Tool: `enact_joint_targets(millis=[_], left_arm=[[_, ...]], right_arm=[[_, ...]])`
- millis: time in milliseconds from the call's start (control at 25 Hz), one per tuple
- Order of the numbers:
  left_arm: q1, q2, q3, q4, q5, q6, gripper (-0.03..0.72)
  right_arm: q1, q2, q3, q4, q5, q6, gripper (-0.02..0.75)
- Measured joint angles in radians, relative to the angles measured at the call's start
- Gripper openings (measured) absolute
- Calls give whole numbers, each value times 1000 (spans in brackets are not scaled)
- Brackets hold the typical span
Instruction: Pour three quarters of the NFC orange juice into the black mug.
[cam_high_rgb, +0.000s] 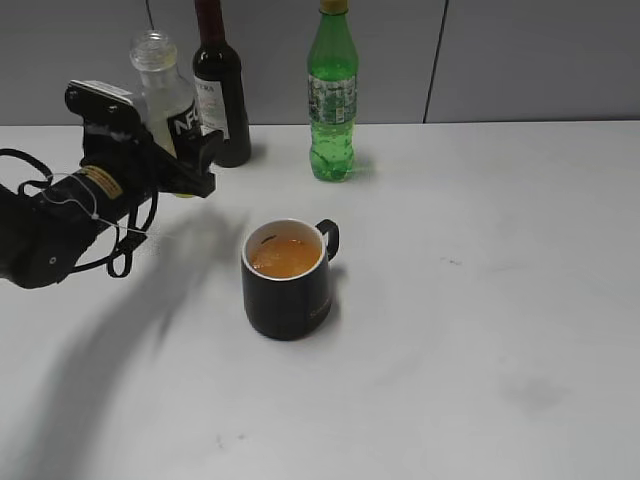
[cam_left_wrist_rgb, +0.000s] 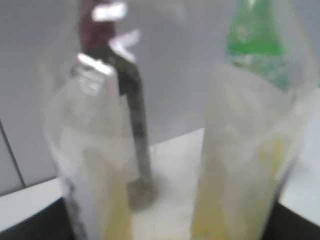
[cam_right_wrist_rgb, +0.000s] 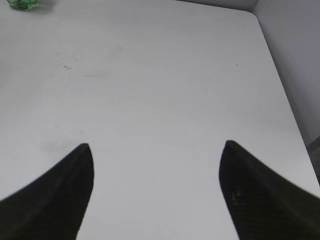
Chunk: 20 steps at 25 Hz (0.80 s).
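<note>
Since the black mug (cam_high_rgb: 287, 278) already holds orange liquid close to its rim and the NFC orange juice (cam_high_rgb: 172, 105) looks nearly drained, the pour itself reads as done; the step in hand is returning the bottle. The left gripper (cam_high_rgb: 172, 150) is clamped around the bottle's labelled body, bottle roughly upright, at the back left of the table (cam_high_rgb: 480, 330), just beside the dark wine bottle (cam_high_rgb: 220, 90). Whether the bottle base touches the table cannot be told. The left wrist view is a blur of clear plastic (cam_left_wrist_rgb: 240, 165) with a yellowish tint low down. The green soda bottle (cam_high_rgb: 332, 95) stands well right of it. The right gripper (cam_right_wrist_rgb: 155, 165) hangs over bare table with its fingers spread wide, holding nothing. Next move probably calls for setting the bottle down flat, clear of the wine bottle, then opening the left fingers and backing off without tipping it.
</note>
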Motion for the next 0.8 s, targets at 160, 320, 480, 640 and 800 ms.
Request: enact_joint_targets(millis=[160, 320, 480, 640, 800], left_arm=[[18, 0, 0, -59, 46, -5, 469], [82, 0, 0, -72, 52, -8, 469], [164, 0, 0, -69, 60, -13, 469], [201, 0, 0, -69, 69, -18, 469], [202, 4, -2, -55, 70, -18, 469]], right_arm=[[0, 0, 0, 0, 0, 0, 594], [0, 0, 0, 0, 0, 0, 594], [0, 0, 0, 0, 0, 0, 594], [0, 0, 0, 0, 0, 0, 594], [0, 0, 0, 0, 0, 0, 594]])
